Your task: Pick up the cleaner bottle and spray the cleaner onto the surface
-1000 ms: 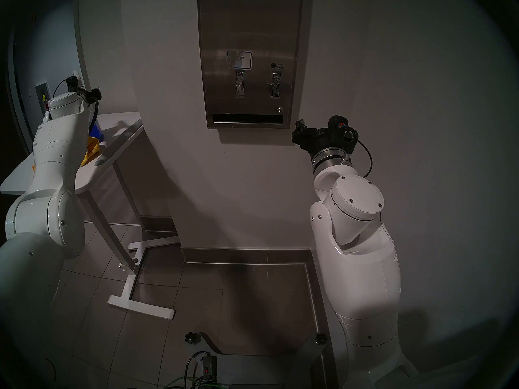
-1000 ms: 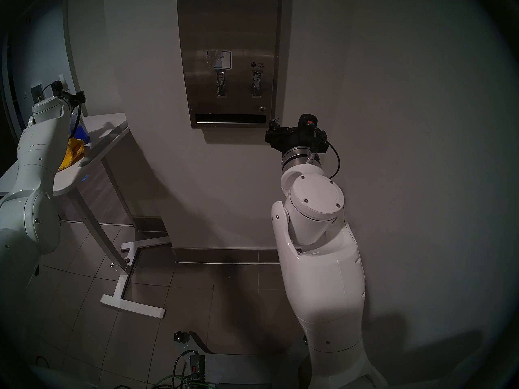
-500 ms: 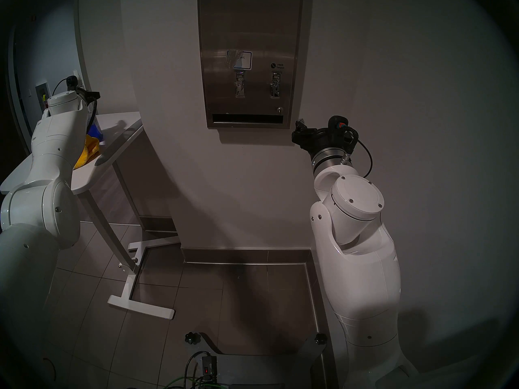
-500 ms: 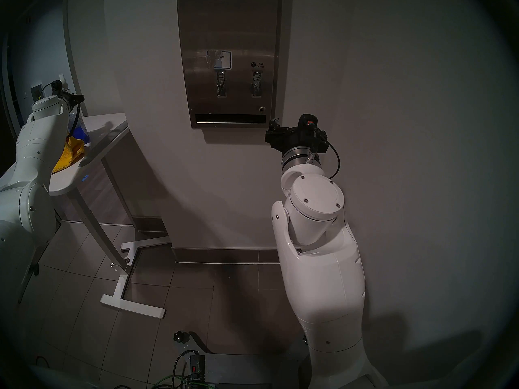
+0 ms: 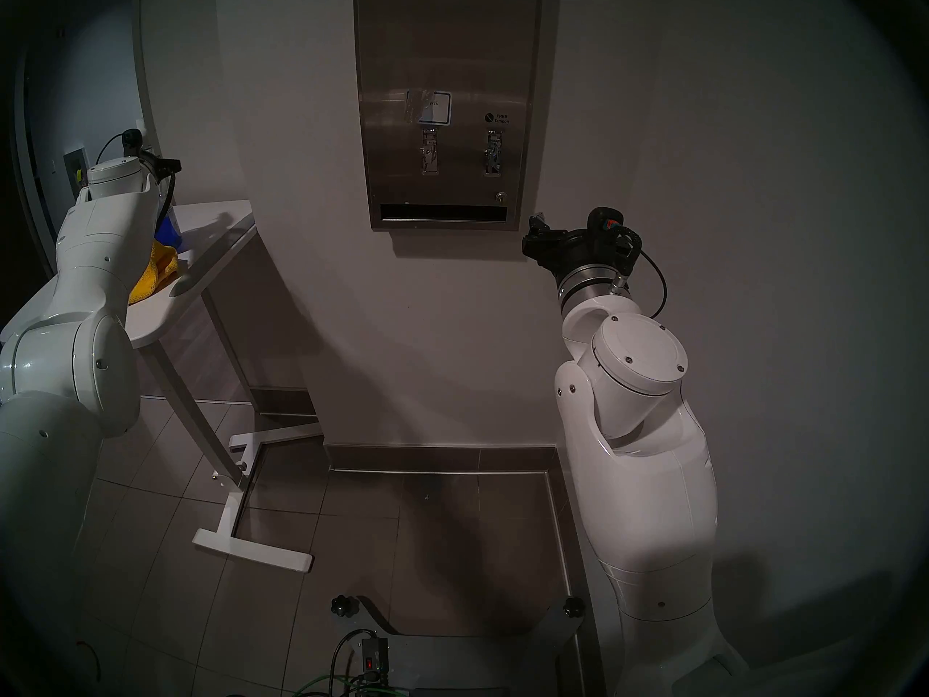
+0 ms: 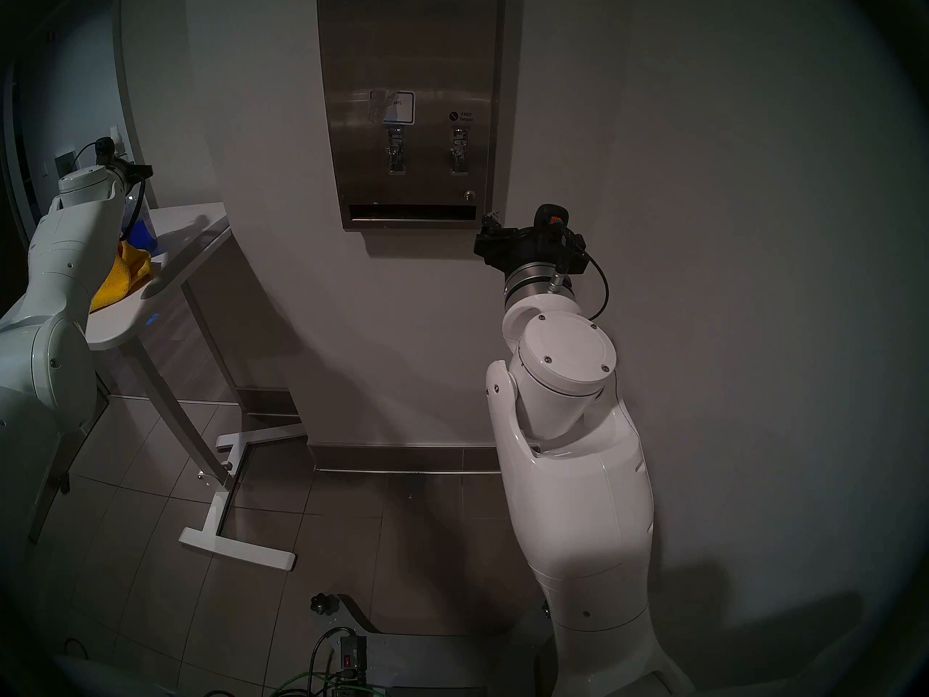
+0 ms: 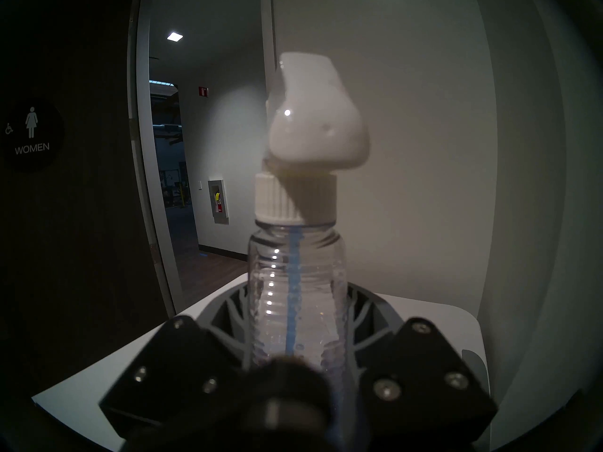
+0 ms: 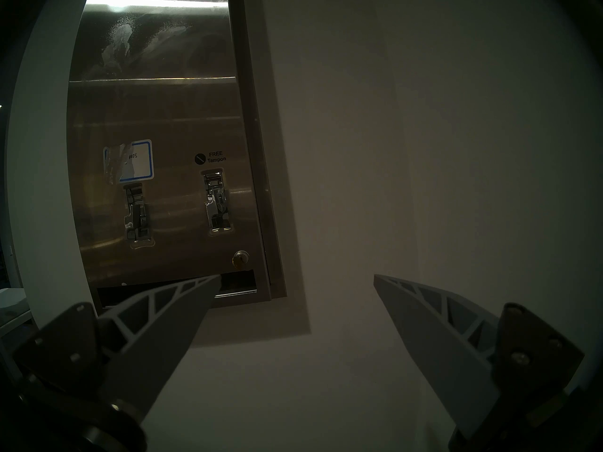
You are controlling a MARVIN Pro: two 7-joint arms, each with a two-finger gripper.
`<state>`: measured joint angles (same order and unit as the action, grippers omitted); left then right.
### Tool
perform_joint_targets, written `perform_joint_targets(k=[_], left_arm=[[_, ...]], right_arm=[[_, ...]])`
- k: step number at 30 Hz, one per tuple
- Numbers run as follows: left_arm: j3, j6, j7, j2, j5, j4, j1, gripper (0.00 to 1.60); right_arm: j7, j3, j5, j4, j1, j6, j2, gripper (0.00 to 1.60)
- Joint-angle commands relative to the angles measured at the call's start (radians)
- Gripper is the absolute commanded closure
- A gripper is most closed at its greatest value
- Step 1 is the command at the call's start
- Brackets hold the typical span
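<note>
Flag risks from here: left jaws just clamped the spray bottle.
1. Left gripper holds the cleaner bottle on its ribbed neck; it might slip or tilt when swung.
2. The yellow cloth lies beside the bottle's base and could snag.
3. The steel dispenser panel is well off; the swing passes the table edge.

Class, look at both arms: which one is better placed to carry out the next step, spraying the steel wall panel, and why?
Left. The left gripper is shut on the spray bottle over the white table. The right gripper is open and empty, though nearer the steel panel.
</note>
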<state>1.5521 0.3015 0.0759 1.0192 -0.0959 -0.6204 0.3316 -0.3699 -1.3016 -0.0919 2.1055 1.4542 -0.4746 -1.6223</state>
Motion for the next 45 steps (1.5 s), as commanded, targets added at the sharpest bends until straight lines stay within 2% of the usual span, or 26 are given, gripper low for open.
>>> perform_joint_targets(k=[1,4,5,6,7,8,10,11,12,15,20,22,23,25,33,45], left_arm=[[-0.018,-0.069,0.004,-0.002,0.021,-0.117,-0.113,1.60],[-0.024,-0.099,0.001,0.004,0.026,-0.128,-0.110,1.60],[-0.032,-0.078,0.001,0.009,0.029,-0.158,-0.137,1.60],[-0.028,-0.112,-0.002,0.008,0.030,-0.127,-0.099,1.60],[-0.033,-0.107,-0.002,0.014,0.030,-0.158,-0.126,1.60],[-0.031,-0.130,-0.004,0.017,0.029,-0.149,-0.114,1.60],[-0.039,-0.128,-0.006,0.025,0.031,-0.178,-0.133,1.60],[-0.035,-0.145,-0.006,0.027,0.030,-0.163,-0.114,1.60],[-0.044,-0.143,-0.007,0.030,0.035,-0.189,-0.135,1.60],[-0.045,-0.176,-0.013,0.042,0.035,-0.200,-0.131,1.60],[-0.042,-0.200,-0.036,0.070,0.017,-0.227,-0.138,1.60],[-0.053,-0.198,-0.068,0.103,0.005,-0.258,-0.153,1.60],[-0.049,-0.218,-0.076,0.112,-0.001,-0.243,-0.133,1.60],[-0.062,-0.204,-0.096,0.128,-0.008,-0.275,-0.152,1.60],[-0.091,-0.199,-0.195,0.181,-0.056,-0.324,-0.100,1.60],[-0.121,-0.161,-0.319,0.205,-0.110,-0.437,-0.016,1.60]], right_arm=[[0.000,-0.001,0.002,0.029,-0.023,0.008,-0.001,0.00],[0.000,-0.001,0.002,0.030,-0.023,0.008,-0.001,0.00],[0.000,-0.001,0.002,0.030,-0.023,0.008,0.000,0.00],[0.000,-0.001,0.002,0.030,-0.023,0.008,-0.002,0.00],[0.000,-0.001,0.002,0.030,-0.023,0.008,-0.001,0.00],[0.000,-0.001,0.002,0.030,-0.023,0.008,-0.002,0.00],[0.000,-0.001,0.002,0.030,-0.023,0.008,-0.001,0.00],[0.000,-0.001,0.002,0.030,-0.023,0.008,-0.002,0.00],[0.000,-0.001,0.002,0.029,-0.023,0.008,-0.001,0.00],[0.000,-0.001,0.002,0.029,-0.023,0.008,-0.001,0.00],[0.000,-0.001,0.002,0.029,-0.023,0.008,-0.001,0.00],[0.000,-0.001,0.002,0.030,-0.023,0.009,-0.001,0.00],[0.000,-0.001,0.003,0.030,-0.023,0.009,-0.002,0.00],[0.000,-0.001,0.002,0.031,-0.023,0.009,-0.001,0.00],[0.000,-0.001,0.002,0.030,-0.023,0.009,-0.002,0.00],[0.000,-0.001,0.002,0.028,-0.022,0.008,-0.001,0.00]])
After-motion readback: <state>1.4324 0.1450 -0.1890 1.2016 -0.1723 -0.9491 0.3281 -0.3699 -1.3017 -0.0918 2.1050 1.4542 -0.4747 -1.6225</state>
